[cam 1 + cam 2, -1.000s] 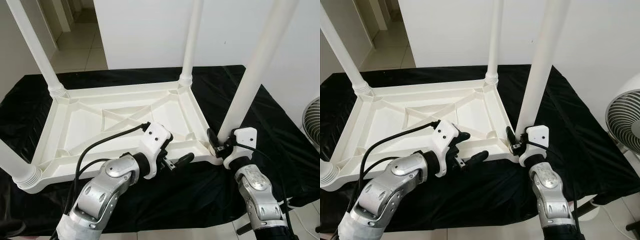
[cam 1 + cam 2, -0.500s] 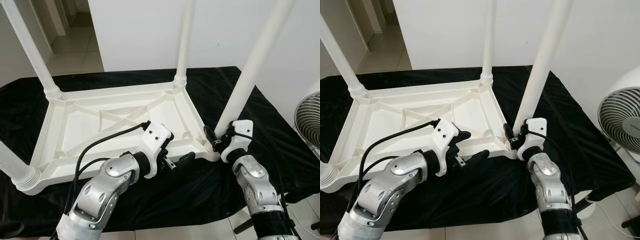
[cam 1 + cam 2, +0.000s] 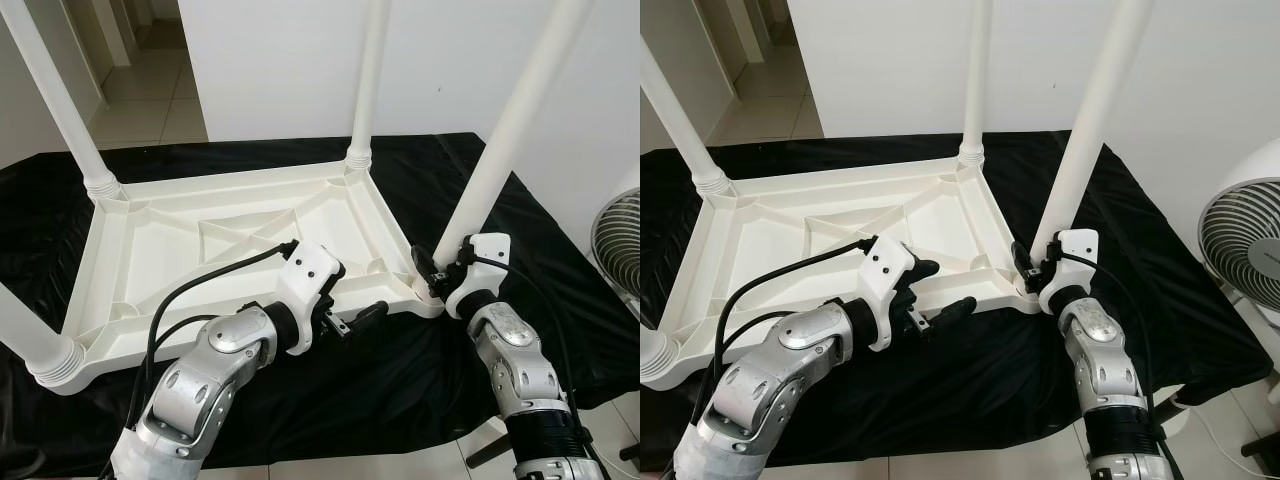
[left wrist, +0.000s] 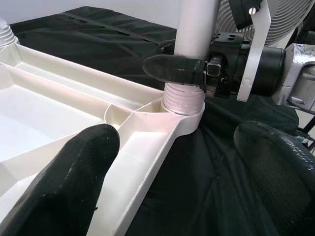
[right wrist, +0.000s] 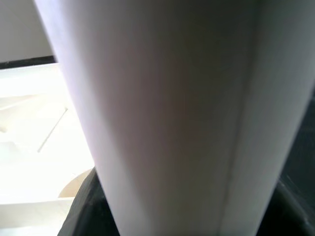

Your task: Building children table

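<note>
- the white kids' table (image 3: 230, 240) is flipped upside down on the black-covered worktop (image 3: 560, 290), all four legs sticking up
- my right gripper (image 3: 437, 281) is clamped round the near right leg (image 3: 490, 170), right at the threaded base where it meets the corner socket (image 4: 183, 101)
- my left gripper (image 3: 345, 315) is spread wide over the near rim, one finger (image 4: 74, 182) hovering above the frame
- I reckon the trick here is bracing the frame with the left while twisting the leg dead straight, so the thread doesn't cross
- fan (image 3: 1245, 250) sits off to my right
</note>
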